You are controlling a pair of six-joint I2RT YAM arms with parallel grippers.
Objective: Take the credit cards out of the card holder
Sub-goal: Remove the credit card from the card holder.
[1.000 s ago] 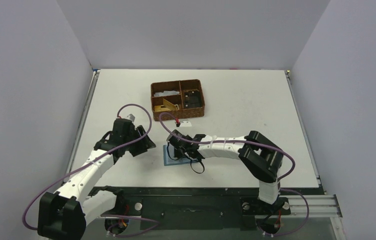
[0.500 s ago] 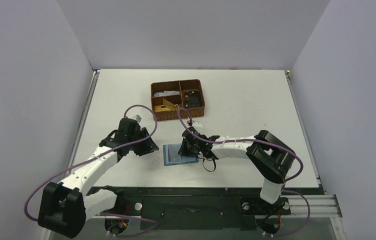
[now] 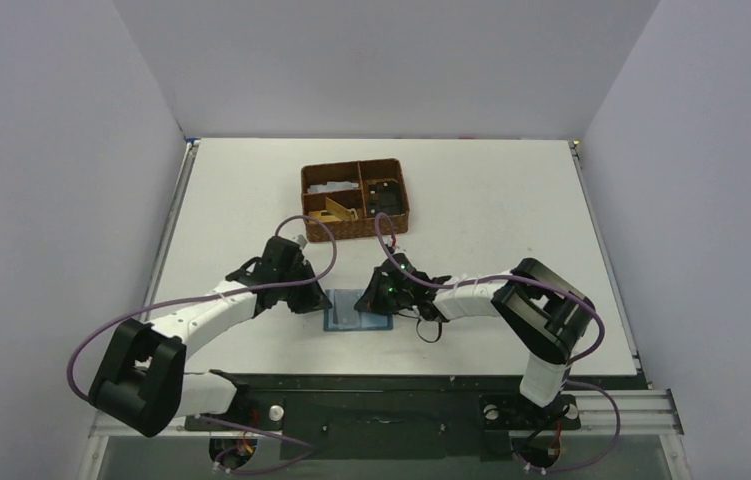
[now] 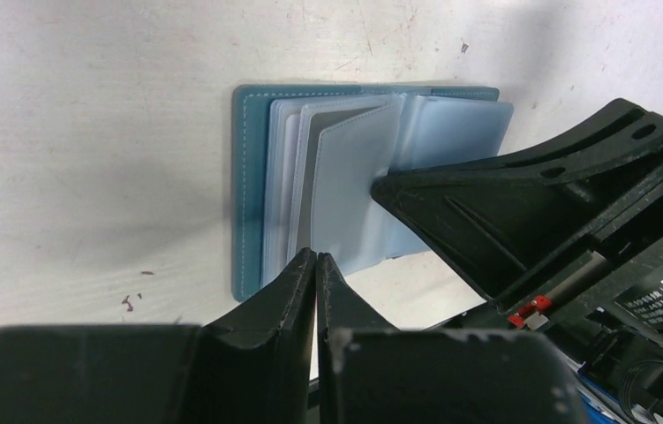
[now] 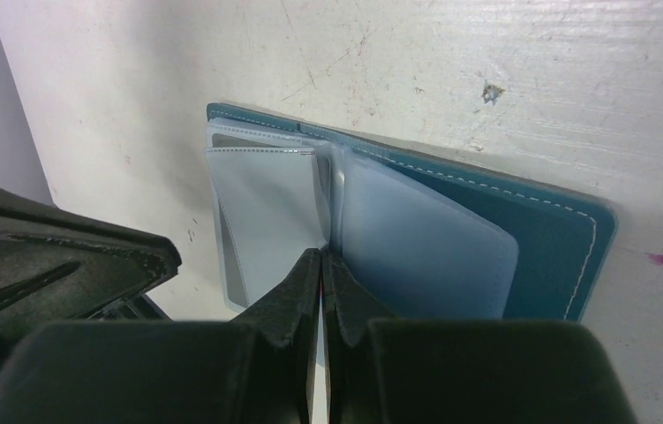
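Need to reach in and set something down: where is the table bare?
Bare: the table right of the basket out to the right edge, and the far-left corner beside the basket. Crowded: around the card holder, where the left gripper and right gripper meet.

card holder (image 3: 356,313) on table (image 3: 511,200) | basket (image 3: 351,230) behind it, apart

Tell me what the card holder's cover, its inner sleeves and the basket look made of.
Card holder cover: likely leather or faux leather; matte teal, fine grain, pale stitching along the edge.
Inner sleeves: soft translucent plastic, probably vinyl; frosted, bending, darker shapes showing through.
Basket: brown, possibly woven fibre; too small to confirm.
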